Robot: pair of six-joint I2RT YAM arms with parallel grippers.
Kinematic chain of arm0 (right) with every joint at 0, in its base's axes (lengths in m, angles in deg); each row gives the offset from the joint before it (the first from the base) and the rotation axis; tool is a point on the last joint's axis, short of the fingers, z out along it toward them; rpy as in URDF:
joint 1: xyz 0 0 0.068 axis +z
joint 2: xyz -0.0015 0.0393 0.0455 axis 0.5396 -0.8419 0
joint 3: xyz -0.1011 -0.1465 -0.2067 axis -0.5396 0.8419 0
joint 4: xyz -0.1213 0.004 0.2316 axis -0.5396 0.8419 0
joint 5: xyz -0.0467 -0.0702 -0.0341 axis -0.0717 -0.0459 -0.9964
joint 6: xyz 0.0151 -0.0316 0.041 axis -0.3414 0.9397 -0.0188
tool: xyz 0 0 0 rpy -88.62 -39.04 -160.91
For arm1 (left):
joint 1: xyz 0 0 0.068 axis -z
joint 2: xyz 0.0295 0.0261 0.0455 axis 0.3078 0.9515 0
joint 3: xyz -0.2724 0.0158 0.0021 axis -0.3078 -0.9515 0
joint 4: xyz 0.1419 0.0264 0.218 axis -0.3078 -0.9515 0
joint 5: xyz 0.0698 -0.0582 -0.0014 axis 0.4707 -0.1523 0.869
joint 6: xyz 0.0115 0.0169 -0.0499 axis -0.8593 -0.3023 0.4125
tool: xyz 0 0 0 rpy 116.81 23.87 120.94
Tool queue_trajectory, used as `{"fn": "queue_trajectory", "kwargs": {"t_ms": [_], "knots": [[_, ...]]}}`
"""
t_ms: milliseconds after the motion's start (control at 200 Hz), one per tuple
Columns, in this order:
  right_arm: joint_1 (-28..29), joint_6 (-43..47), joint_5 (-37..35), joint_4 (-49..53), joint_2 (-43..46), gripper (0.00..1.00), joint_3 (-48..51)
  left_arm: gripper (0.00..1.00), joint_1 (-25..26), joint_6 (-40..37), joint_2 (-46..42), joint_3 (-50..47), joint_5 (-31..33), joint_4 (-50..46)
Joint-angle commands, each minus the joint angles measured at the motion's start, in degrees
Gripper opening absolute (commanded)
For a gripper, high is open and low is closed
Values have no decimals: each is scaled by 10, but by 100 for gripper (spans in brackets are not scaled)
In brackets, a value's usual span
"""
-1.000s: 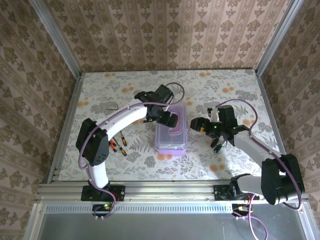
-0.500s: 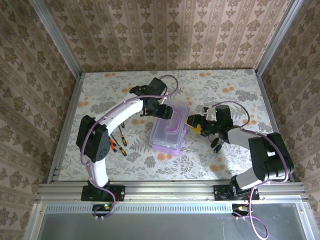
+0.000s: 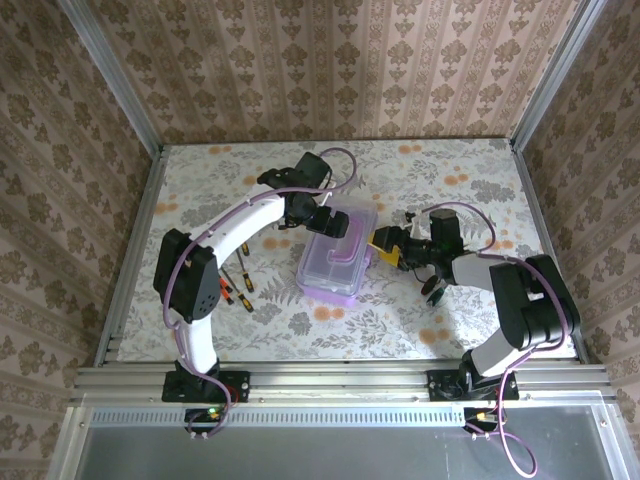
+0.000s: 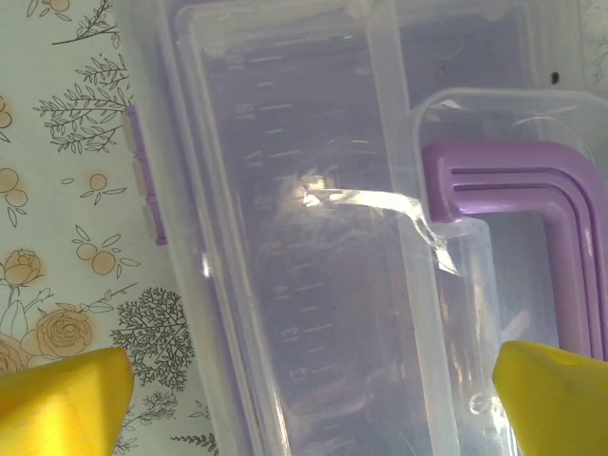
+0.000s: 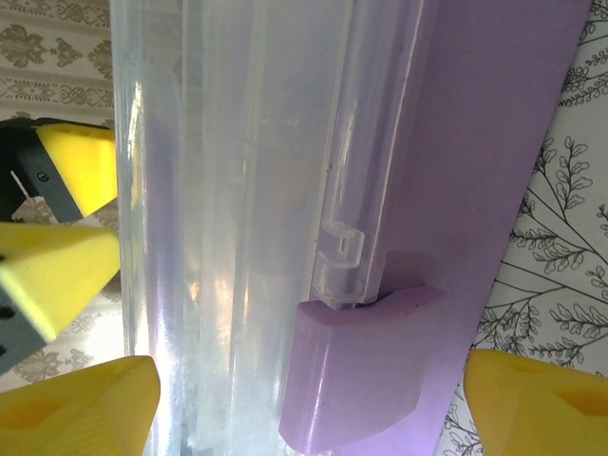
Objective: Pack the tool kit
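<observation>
- The screwdrivers lie loose on the worktop, at 9 o'clock from the purple box. None is packed yet.
- The box sits mid-worktop with its lid down. It has swung from square to slanted, far end now toward 1 o'clock.
- The right gripper has closed in at the box's 3 o'clock. Its fingers are spread either side of the purple latch, probably to unclip it.
- The left gripper, at the box's 12 o'clock, has sprung wide above lid and handle, gripping nothing.
</observation>
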Motion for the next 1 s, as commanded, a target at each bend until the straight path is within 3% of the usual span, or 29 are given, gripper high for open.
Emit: {"fn": "queue_trajectory", "kwargs": {"t_ms": [0,215,365,515,995], "knots": [[3,-3,-20,21,-13,85,-37,100,18,-29,-9,-5,-14,-49],[-10,39,-38,106,24,84,-62,98,43,-31,18,14,26,-86],[-17,55,-39,135,53,85,-51,83,40,-20,30,16,27,-86],[-17,29,-13,75,60,87,-11,72,28,-21,26,4,-1,-68],[19,-87,2,-139,15,94,44,69,-24,-16,46,-9,-39,-46]]}}
